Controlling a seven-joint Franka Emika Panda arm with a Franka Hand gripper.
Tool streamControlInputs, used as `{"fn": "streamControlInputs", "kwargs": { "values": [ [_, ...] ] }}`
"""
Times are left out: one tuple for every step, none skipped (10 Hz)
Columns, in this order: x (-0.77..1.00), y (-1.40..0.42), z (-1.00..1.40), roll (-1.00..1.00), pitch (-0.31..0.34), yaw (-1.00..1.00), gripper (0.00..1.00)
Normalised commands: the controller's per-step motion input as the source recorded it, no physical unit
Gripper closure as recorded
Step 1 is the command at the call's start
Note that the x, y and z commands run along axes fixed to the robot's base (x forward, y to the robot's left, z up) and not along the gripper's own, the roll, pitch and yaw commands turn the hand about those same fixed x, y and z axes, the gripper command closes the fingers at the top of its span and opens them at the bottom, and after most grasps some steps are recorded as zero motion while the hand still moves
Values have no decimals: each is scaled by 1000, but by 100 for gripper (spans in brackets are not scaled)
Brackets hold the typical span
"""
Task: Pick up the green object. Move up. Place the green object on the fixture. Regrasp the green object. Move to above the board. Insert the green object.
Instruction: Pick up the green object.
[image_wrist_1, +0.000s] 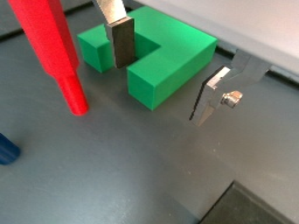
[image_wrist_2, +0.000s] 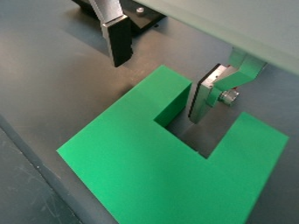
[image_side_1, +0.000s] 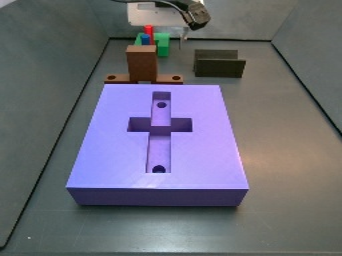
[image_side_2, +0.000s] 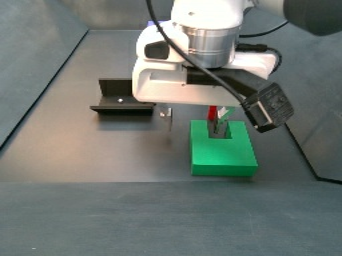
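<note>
Grey floor, green object (image_wrist_2: 152, 166), gripper (image_wrist_2: 163, 74) astride one prong.

Hand (image_side_2: 218, 122) lowered at centre of the side view, pointing straight down beneath the white wrist housing. Jaws spread apart, nothing clamped between them. One silver finger (image_wrist_1: 118, 39) with dark pad at upper centre of a wrist view, the opposite finger (image_wrist_1: 214, 94) at right of centre. Same pair in the second wrist picture: finger (image_wrist_2: 115, 39) upper left, finger (image_wrist_2: 205, 92) right of centre. Hand (image_side_1: 163, 22) small at top centre of a side view.
</note>
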Motion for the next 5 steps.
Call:
{"fn": "streamControlInputs", "kwargs": {
  "values": [
    [0, 0, -54, 0, 0, 0, 0],
    [0, 0, 0, 23, 0, 0, 0],
    [0, 0, -20, 0, 0, 0, 0],
    [-6, 0, -114, 0, -3, 0, 0],
    [0, 0, -123, 0, -19, 0, 0]
  ]
}}
